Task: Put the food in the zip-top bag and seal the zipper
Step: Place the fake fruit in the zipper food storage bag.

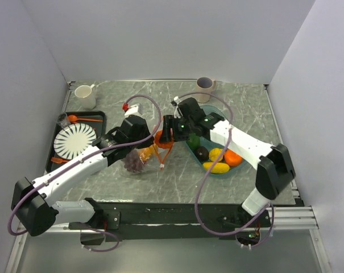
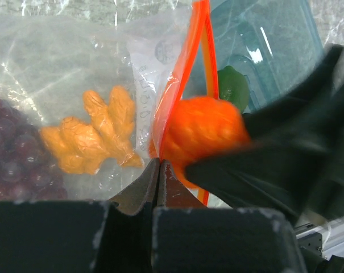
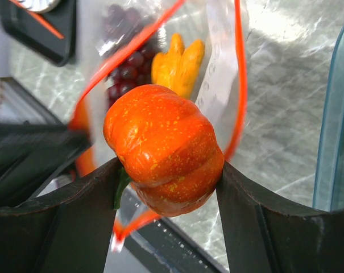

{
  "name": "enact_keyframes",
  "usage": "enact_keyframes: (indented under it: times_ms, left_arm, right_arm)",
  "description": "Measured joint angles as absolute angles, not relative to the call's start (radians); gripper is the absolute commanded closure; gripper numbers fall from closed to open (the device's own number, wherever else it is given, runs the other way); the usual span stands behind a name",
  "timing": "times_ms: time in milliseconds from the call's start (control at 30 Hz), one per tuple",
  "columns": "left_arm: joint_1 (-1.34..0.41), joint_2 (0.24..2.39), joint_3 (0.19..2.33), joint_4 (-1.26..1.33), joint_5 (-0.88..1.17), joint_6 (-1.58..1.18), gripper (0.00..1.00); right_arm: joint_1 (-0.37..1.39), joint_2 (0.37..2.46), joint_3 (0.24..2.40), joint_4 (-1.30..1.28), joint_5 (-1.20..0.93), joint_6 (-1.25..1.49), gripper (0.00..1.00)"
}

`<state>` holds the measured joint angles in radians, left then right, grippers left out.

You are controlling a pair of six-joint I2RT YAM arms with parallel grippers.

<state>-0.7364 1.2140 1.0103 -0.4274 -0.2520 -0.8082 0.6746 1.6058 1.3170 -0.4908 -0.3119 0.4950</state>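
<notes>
The clear zip-top bag (image 1: 140, 159) lies mid-table with its mouth open; its orange-red zipper (image 2: 197, 51) forms a loop in the right wrist view (image 3: 238, 68). Purple grapes (image 2: 12, 165) and an orange leaf-shaped piece (image 2: 92, 136) are inside. My left gripper (image 2: 158, 166) is shut on the zipper edge of the mouth. My right gripper (image 3: 169, 165) is shut on an orange pumpkin-like fruit (image 3: 163, 145) and holds it right at the mouth (image 1: 160, 136). Avocado (image 1: 193, 140), plum (image 1: 202, 152), lemon (image 1: 216, 153), orange (image 1: 233, 158) and a banana-like piece (image 1: 216, 167) lie in the bowl.
The teal bowl (image 1: 220, 173) sits right of the bag, under the right arm. A black tray (image 1: 100, 116) at the left holds a white plate (image 1: 75, 140) and orange cutlery (image 1: 81, 119). A white mug (image 1: 85, 96) and a grey cup (image 1: 205, 85) stand at the back.
</notes>
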Motion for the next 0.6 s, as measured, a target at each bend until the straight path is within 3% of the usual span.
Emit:
enact_keyframes:
  times_ms: [200,467,600]
  left_arm:
    - [-0.736,1.146,0.999,-0.427,-0.279,-0.822,0.99]
    - [-0.736,1.069,0.931,-0.401,-0.331,-0.861,0.99]
    - [-0.736,1.069,0.929,-0.402,-0.352,-0.863,0.99]
  right_arm:
    - [0.684,1.686,1.391,-0.52,-0.303,0.461,0.34]
    - [0.706,1.69,1.451,-0.523,-0.369,0.424,0.04]
    - [0.711,1.658,1.445,-0.519,-0.361,0.421,0.0]
